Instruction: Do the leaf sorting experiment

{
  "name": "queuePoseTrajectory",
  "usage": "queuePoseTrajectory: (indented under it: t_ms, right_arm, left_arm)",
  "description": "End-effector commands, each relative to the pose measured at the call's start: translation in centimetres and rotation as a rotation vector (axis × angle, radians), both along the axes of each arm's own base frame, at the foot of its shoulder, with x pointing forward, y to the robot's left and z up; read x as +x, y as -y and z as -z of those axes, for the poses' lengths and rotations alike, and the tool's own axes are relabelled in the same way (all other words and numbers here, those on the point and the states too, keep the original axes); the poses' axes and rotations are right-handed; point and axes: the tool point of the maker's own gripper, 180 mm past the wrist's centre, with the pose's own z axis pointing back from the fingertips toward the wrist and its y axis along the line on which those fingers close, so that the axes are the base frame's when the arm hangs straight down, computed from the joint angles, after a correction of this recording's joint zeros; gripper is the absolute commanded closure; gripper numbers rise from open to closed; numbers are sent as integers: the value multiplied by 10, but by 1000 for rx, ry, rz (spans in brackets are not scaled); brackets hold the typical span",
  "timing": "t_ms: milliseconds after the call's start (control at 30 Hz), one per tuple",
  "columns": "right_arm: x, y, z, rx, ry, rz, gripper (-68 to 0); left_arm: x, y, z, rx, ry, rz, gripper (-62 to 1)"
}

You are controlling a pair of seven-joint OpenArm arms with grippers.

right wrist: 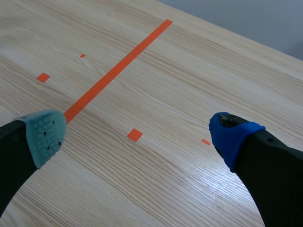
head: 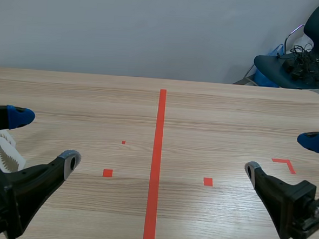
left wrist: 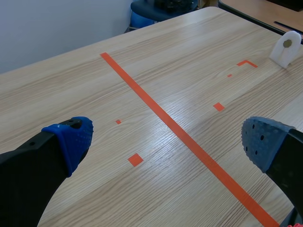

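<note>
Left gripper [head: 44, 138]: nearest item, low at the near left edge; arm body cut off by the frame. Fingers spread wide apart, nothing between them; blue pad on one tip, grey on the other.

Right gripper [head: 282, 155]: low at the near right edge, likewise cut off. Fingers spread wide apart, holding nothing; its own wrist view shows one grey-green pad and one blue.

White toothed piece [head: 0, 152]: beside the left gripper at the table's left edge, partly hidden behind the near finger; its kind cannot be told. Shown only in the scene view.

Leaves: leaf-like shapes show on the white piece beside the left gripper.

Table [head: 230, 118]: pale wood grain with a light sheen, running from side to side. An orange-red centre line [head: 157, 162] divides it, with small squares on either side and a corner mark toward the right.

White stand [left wrist: 285, 47]: rounded top with a dark disc, at the far right of the table near the corner mark. Seen whole only in the left wrist view.

Wall [head: 127, 31]: plain grey, behind the table.

Chair [head: 316, 31]: dark, beyond the far right corner, cut off at the frame; a tangle of black cables [head: 298, 60] lies on its seat.
</note>
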Motion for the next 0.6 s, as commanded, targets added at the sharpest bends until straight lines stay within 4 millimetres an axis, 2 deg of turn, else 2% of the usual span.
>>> queuePoseTrajectory:
  t_ms: [0, 567]
  right_arm:
    - [7, -1, -16, 28, 58, 1, -679]
    - [7, -1, -18, 35, 65, 1, -679]
  left_arm:
    - [2, 0, -4, -14, 12, -4, -623]
    - [1, 1, -4, -16, 11, 0, -623]
